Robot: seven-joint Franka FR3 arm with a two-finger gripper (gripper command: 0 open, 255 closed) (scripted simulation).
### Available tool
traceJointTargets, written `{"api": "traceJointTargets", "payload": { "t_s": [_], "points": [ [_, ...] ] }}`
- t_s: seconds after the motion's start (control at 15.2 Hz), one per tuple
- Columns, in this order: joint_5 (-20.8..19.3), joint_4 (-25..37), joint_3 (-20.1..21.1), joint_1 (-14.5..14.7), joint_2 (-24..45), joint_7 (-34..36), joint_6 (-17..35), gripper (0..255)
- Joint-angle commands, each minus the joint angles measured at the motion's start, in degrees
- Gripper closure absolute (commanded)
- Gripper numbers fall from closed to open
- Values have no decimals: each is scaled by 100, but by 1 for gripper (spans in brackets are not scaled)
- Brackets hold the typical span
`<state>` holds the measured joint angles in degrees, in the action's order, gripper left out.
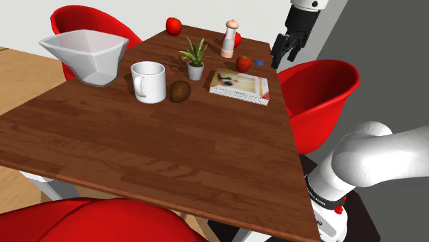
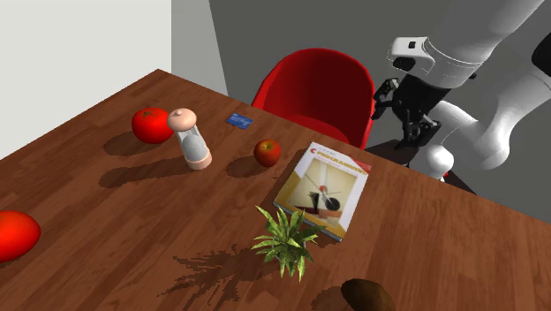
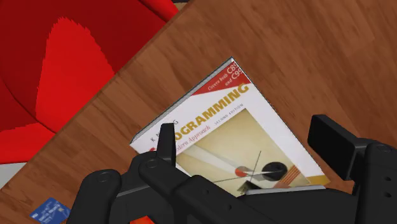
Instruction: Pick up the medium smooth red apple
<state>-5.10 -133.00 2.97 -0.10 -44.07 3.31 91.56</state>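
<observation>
Pincer (image 1: pixel 283 58) high at the shoulder view's upper right, black fingers apart and nothing between them. Hung in the air over the table, above a book. On the table, an angular white jug (image 1: pixel 82 55) with just its own white inner walls on show, and a white mug (image 1: pixel 148 81) likewise. Next to those, a small pot (image 1: pixel 196 71) holding a spiky green plant (image 1: pixel 194 49). Beside the mug, a brown oval fruit (image 1: pixel 180 91). Apple (image 1: pixel 243 63), small and red, on the table just beside the far edge of the book (image 1: pixel 240 86), near a blue card (image 1: pixel 259 62). Lower than the pincer and a little to its left in this view. Behind a pepper mill (image 1: pixel 230 38), a second red fruit (image 1: pixel 238 39); at the far edge, a third red fruit (image 1: pixel 173 26).

Second exterior view: pincer (image 2: pixel 406 117) at the upper right, above the table (image 2: pixel 88 203), beside a red chair (image 2: pixel 313 88). Apple (image 2: pixel 267 152) lower and to the left of it, between mill (image 2: pixel 192 140) and book (image 2: pixel 327 185), apart from both. Card (image 2: pixel 238 119) beyond the apple. Second red fruit (image 2: pixel 152 125) just beside the mill, third red fruit (image 2: pixel 13 234) at the left edge. Plant (image 2: pixel 287 238) in front of the book, brown oval fruit (image 2: pixel 366 296) at the bottom edge.

Wrist view: pincer (image 3: pixel 248 143) wide open, fingers (image 3: pixel 167 141) clasping nothing. Beneath it the book (image 3: pixel 235 127), flat on the table (image 3: pixel 318 51). Card (image 3: pixel 48 210) off beyond the book's corner, chair (image 3: pixel 63 76) past the table's edge.
</observation>
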Motion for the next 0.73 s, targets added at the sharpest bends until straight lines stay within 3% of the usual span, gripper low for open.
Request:
{"api": "traceJointTargets", "payload": {
  "t_s": [0.0,0.66],
  "points": [
    [0,0,0,0,0,0,0,0],
    [56,1277,-635,-222,2223,-482,753,0]
  ]
}}
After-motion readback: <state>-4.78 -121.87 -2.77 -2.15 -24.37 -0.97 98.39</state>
